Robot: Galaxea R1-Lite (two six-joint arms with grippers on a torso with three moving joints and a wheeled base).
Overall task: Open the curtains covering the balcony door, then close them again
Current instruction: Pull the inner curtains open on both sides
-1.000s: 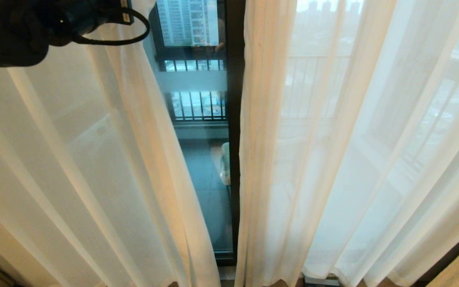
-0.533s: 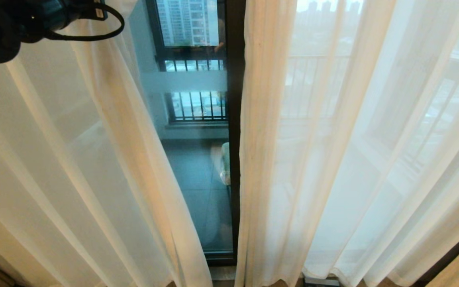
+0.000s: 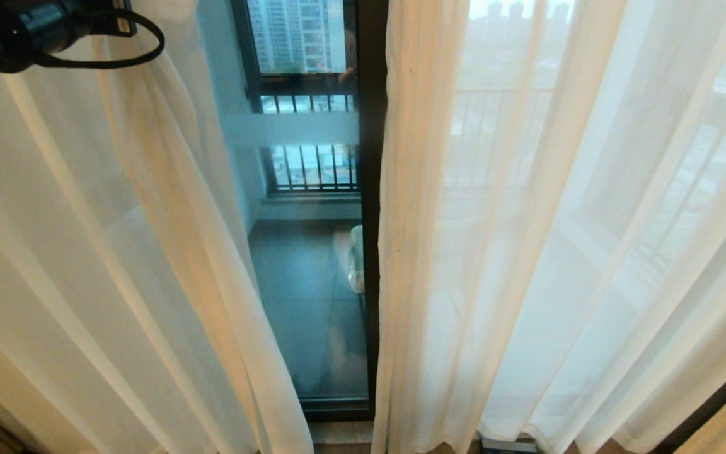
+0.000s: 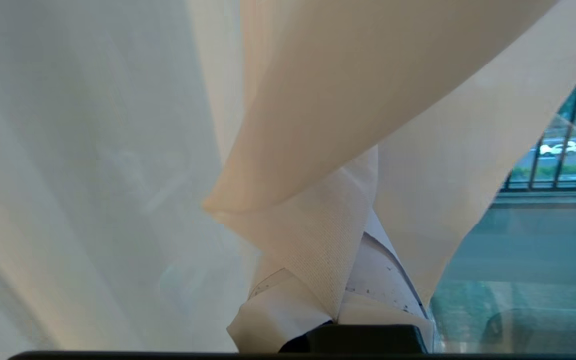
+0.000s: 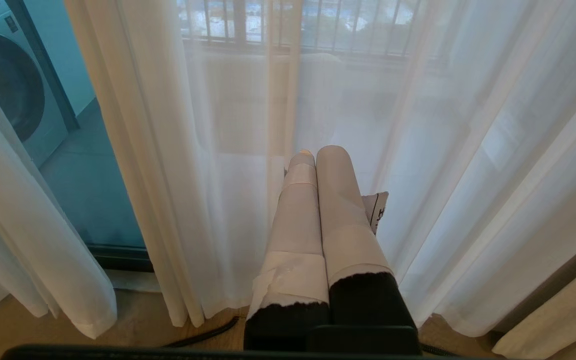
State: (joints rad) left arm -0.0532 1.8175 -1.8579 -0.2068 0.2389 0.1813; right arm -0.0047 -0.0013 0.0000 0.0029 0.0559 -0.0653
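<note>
left pincer (image 4: 338,300) tips: hidden in curtains (image 4: 318,125) | arm: cut off

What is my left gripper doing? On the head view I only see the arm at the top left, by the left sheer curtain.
Observer: The left gripper is shut on a fold of the left sheer curtain, pinched between its taped fingers.
Operator: And the right gripper? It's not in my view.
Observer: The right gripper is shut and empty, low down, pointing at the right sheer curtain.
Operator: Anything on the balcony I can't see?
Observer: A washing machine stands behind the glass of the balcony door.
</note>
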